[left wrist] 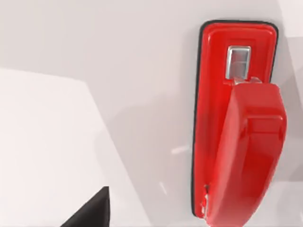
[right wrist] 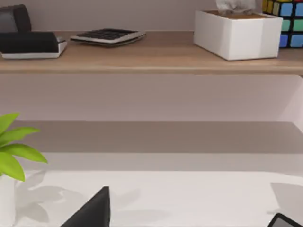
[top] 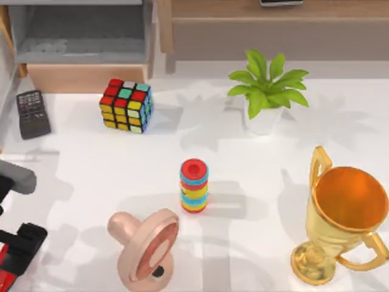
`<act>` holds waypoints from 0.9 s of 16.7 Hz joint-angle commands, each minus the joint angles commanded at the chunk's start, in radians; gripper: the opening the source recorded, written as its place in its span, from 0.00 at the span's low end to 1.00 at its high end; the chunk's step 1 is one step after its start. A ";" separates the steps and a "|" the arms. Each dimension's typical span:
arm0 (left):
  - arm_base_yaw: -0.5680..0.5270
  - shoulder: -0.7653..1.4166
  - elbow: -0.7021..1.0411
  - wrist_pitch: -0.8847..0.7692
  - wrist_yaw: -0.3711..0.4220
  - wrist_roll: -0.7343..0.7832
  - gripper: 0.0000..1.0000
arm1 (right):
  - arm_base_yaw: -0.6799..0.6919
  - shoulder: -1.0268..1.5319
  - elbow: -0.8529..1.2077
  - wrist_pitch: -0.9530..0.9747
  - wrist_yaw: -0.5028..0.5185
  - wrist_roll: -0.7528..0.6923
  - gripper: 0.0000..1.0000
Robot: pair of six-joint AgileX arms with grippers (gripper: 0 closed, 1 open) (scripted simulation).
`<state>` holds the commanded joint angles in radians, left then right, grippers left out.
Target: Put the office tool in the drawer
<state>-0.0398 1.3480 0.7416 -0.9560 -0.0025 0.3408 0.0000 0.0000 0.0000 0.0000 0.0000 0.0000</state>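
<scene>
Bright even light, soft shadows on white table (top: pixel 255 182), no glare.

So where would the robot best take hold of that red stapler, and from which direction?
Probably across the two long sides of the red stapler, near its middle, with the left hand coming straight down. It lies flat on the table, long and narrow, so the fingers can span its width.

A rendered office desk: white table (top: pixel 255 182), long wooden shelf (right wrist: pixel 142 59) carrying a flat dark calculator (right wrist: pixel 108 36) and white tissue box (right wrist: pixel 236 33).
</scene>
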 joint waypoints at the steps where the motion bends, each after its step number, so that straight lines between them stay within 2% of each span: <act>1: 0.000 0.007 0.004 -0.005 0.000 0.002 1.00 | 0.000 0.000 0.000 0.000 0.000 0.000 1.00; 7: 0.002 0.012 -0.012 0.015 0.000 0.002 1.00 | 0.000 0.000 0.000 0.000 0.000 0.000 1.00; 15: 0.003 0.120 -0.129 0.241 0.000 0.006 1.00 | 0.000 0.000 0.000 0.000 0.000 0.000 1.00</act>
<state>-0.0371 1.4677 0.6122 -0.7147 -0.0028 0.3472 0.0000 0.0000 0.0000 0.0000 0.0000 0.0000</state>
